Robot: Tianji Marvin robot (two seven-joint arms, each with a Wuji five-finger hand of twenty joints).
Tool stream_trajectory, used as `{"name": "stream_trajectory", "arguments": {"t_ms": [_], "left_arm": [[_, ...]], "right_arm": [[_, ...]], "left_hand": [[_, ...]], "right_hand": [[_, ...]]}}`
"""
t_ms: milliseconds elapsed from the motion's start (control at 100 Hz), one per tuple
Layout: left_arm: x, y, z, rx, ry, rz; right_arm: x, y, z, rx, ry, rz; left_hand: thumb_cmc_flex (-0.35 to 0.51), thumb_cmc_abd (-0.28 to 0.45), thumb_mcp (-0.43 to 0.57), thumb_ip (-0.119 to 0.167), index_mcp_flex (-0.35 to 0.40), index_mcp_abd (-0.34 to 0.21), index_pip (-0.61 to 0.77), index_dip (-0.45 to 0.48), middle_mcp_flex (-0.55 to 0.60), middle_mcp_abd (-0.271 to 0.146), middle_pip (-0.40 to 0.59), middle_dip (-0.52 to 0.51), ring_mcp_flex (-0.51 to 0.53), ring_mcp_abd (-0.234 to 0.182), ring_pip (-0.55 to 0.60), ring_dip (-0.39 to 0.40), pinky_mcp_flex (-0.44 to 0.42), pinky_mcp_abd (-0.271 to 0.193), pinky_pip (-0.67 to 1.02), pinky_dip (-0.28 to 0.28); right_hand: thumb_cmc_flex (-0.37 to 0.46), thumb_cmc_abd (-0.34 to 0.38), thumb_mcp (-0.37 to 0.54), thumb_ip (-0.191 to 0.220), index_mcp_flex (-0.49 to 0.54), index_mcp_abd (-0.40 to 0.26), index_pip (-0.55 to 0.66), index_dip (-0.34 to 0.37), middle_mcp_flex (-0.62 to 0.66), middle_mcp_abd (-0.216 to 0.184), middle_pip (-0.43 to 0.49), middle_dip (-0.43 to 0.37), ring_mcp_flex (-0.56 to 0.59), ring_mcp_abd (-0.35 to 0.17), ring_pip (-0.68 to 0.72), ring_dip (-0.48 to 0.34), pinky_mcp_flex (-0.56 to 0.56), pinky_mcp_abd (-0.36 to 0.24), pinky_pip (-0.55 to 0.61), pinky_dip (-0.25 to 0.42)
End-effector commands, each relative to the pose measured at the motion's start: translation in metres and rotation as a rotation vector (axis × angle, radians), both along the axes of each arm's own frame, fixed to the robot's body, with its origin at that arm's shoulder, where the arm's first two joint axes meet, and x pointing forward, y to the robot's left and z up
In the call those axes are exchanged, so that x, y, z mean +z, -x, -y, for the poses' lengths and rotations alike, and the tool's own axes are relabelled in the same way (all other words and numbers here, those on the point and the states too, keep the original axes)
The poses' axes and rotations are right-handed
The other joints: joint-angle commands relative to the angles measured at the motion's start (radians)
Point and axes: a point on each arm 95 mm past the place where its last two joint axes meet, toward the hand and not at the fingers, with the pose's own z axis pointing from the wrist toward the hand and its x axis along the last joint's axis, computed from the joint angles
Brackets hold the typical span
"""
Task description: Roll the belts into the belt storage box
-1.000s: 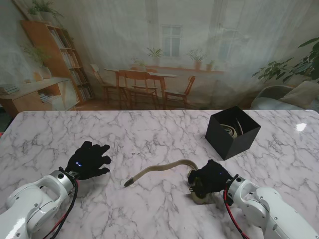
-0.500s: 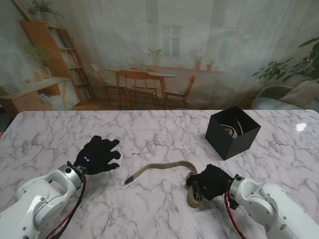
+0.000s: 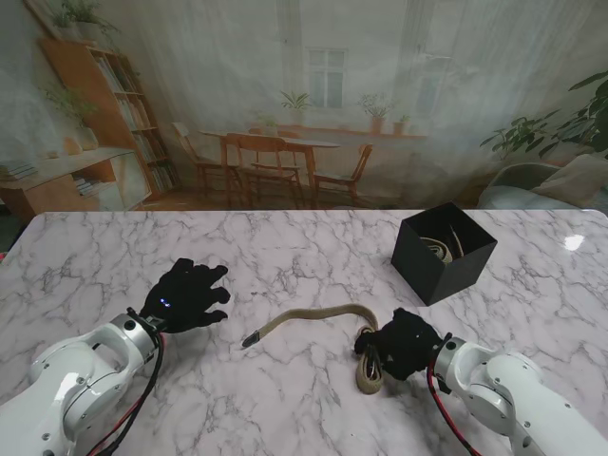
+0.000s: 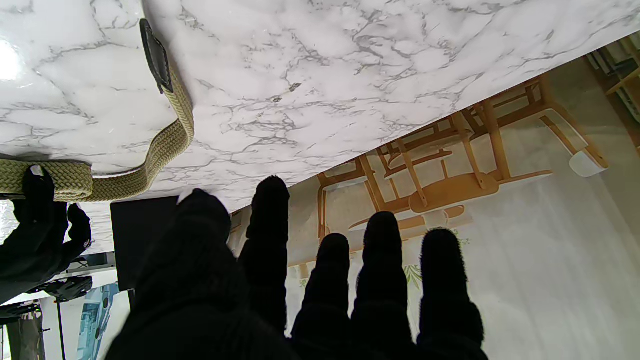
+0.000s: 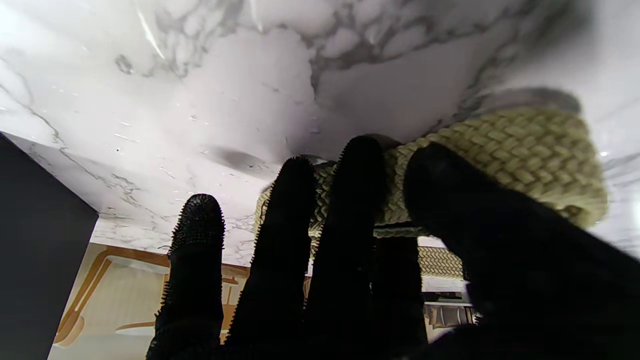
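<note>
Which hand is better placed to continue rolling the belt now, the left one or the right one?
The right hand, probably. Its fingers are half open at the rolled end of the tan belt, near the black storage box. The left hand hovers open, apart from the belt's dark tip.

The belt tail has slid toward the right hand.

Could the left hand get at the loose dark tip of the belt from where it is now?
Probably yes. The left hand is open, holds nothing, and sits left of the belt tip with only bare marble table between them. The right hand is at the belt's rolled end, away from that path.
</note>
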Motion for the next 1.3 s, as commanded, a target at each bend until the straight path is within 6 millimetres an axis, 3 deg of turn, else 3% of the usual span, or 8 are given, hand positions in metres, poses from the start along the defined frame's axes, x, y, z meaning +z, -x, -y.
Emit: {"name": "stream_trajectory", "arguments": {"t_ms": [0,180,280,350,590,930,1100,1290], "left_arm": [[0.000,0.000,0.002,-0.004,-0.002,-0.010],[-0.001,0.000,0.002,-0.005,-0.002,-0.013],[-0.001,0.001,0.003,-0.005,-0.004,-0.017],[-0.001,0.001,0.003,-0.005,-0.005,-0.018],[-0.001,0.001,0.003,-0.006,-0.009,-0.024],[-0.001,0.002,0.003,-0.006,-0.013,-0.030],[-0.001,0.002,0.003,-0.004,-0.014,-0.031],[-0.002,0.002,0.003,-0.006,-0.015,-0.033]], "right_arm": [[-0.018,0.008,0.005,-0.011,0.034,-0.046],[-0.020,0.008,0.003,-0.019,0.015,-0.045],[-0.021,0.008,0.002,-0.026,-0.005,-0.063],[-0.021,0.008,0.002,-0.024,-0.016,-0.069],[-0.023,0.007,0.002,-0.035,-0.056,-0.096],[-0.026,0.006,0.000,-0.058,-0.097,-0.131],[-0.028,0.004,0.000,-0.060,-0.127,-0.101],[-0.030,0.002,-0.001,-0.057,-0.177,-0.055]], "left_hand": [[-0.015,0.043,-0.016,-0.021,0.003,0.012,-0.014,0.013,-0.002,0.014,-0.023,-0.008,0.004,0.019,-0.026,-0.008,-0.014,0.038,-0.023,0.001],[-0.018,0.045,-0.017,-0.021,0.002,0.012,-0.016,0.014,-0.003,0.011,-0.023,-0.007,0.003,0.019,-0.026,-0.008,-0.014,0.039,-0.024,0.002],[-0.020,0.047,-0.017,-0.021,0.003,0.012,-0.016,0.014,-0.003,0.011,-0.023,-0.008,0.003,0.018,-0.026,-0.008,-0.014,0.039,-0.025,0.002],[-0.021,0.049,-0.017,-0.022,0.002,0.013,-0.017,0.013,-0.005,0.011,-0.024,-0.008,0.002,0.018,-0.027,-0.008,-0.014,0.039,-0.025,0.003],[-0.025,0.051,-0.018,-0.022,0.001,0.013,-0.021,0.013,-0.006,0.011,-0.026,-0.008,0.001,0.018,-0.028,-0.008,-0.015,0.039,-0.027,0.003],[-0.028,0.053,-0.018,-0.022,0.002,0.012,-0.022,0.014,-0.006,0.010,-0.026,-0.008,0.001,0.018,-0.029,-0.009,-0.015,0.038,-0.028,0.004],[-0.028,0.054,-0.018,-0.022,0.003,0.012,-0.023,0.014,-0.006,0.012,-0.027,-0.008,0.001,0.018,-0.029,-0.009,-0.016,0.039,-0.029,0.004],[-0.030,0.055,-0.018,-0.022,0.003,0.013,-0.024,0.014,-0.006,0.012,-0.027,-0.008,0.001,0.018,-0.029,-0.009,-0.015,0.039,-0.029,0.004]], "right_hand": [[-0.010,0.006,-0.053,-0.074,0.151,-0.149,0.238,-0.010,-0.116,0.085,-0.049,0.017,0.020,0.032,0.042,0.047,-0.018,0.059,0.016,0.012],[0.027,0.019,-0.117,-0.111,0.238,-0.314,0.354,-0.033,-0.322,0.215,0.012,0.106,-0.045,0.136,0.051,0.114,-0.023,0.188,0.014,0.065],[0.026,0.018,-0.120,-0.115,0.297,-0.296,0.394,-0.018,-0.526,0.292,0.026,0.103,-0.090,0.176,0.043,0.112,-0.007,0.210,0.010,0.086],[0.015,0.006,-0.107,-0.119,0.351,-0.271,0.430,-0.084,-0.622,0.346,0.036,0.066,-0.142,0.199,0.018,0.085,-0.004,0.211,0.004,0.095],[0.037,-0.032,-0.065,-0.119,0.417,-0.165,0.498,-0.187,-0.773,0.419,-0.071,0.005,-0.219,0.256,-0.053,-0.005,0.011,0.206,-0.023,0.064],[0.028,-0.042,-0.011,-0.124,0.422,-0.072,0.547,-0.203,-0.821,0.395,-0.035,0.018,-0.344,0.234,-0.089,-0.072,-0.086,0.214,-0.073,-0.008],[0.032,-0.027,-0.016,-0.134,0.401,-0.059,0.563,-0.204,-0.536,0.230,0.021,0.039,-0.325,0.197,-0.088,-0.088,-0.107,0.189,-0.090,-0.041],[0.051,-0.021,-0.025,-0.140,0.385,-0.038,0.580,-0.217,-0.316,0.181,0.162,0.104,-0.221,0.147,-0.035,-0.067,-0.056,0.151,-0.061,-0.039]]}}
